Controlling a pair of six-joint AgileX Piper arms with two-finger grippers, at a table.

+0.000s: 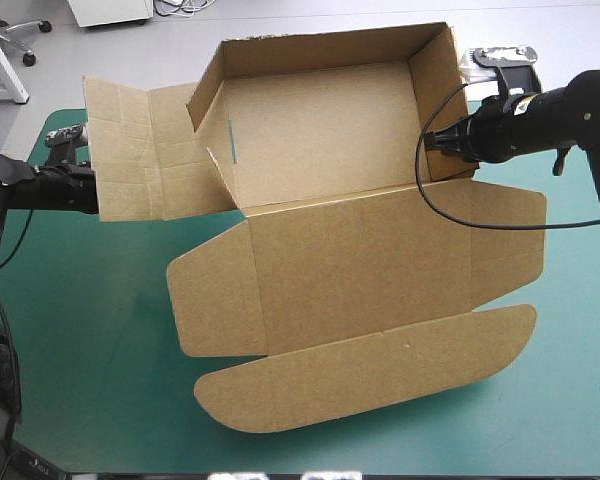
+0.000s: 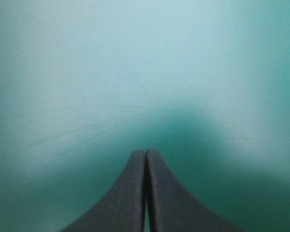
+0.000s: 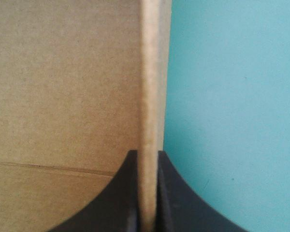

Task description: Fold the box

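The box (image 1: 350, 260) lies at the middle of the table, its long axis running left to right and turned slightly, so that its right end sits a little farther off than its left. It opens upward, with the lid folded out flat toward the near edge.

Nearest is the lid's long rounded tuck flap (image 1: 370, 370), flat on the teal-green cover (image 1: 100, 340). Beyond a crease comes the broad lid panel (image 1: 370, 255), also flat, with a side tab (image 1: 215, 300) at its left end and another at its right. Farther on stands the tray (image 1: 320, 130). Its far wall (image 1: 330, 50) and right wall (image 1: 438, 95) are upright, and its floor is bare brown board. At the tray's left end an inner piece leans slanted, with a narrow slit beside it showing the cover. The creased left panel (image 1: 145, 150) is spread outward toward the table's left edge and is not tucked in.

The left gripper (image 2: 145, 152) is at the outer edge of that left panel in the high view. Its own view shows the black fingers (image 2: 130, 193) pressed together in a pointed arch with no board between them, and only the cover ahead.

The right gripper (image 3: 148, 153) is clamped on the upper edge of the tray's right wall. The pale cut edge of the board runs straight ahead from between its black fingers. The wall's brown face, crossed by one crease, is on one side, and the cover is on the other.
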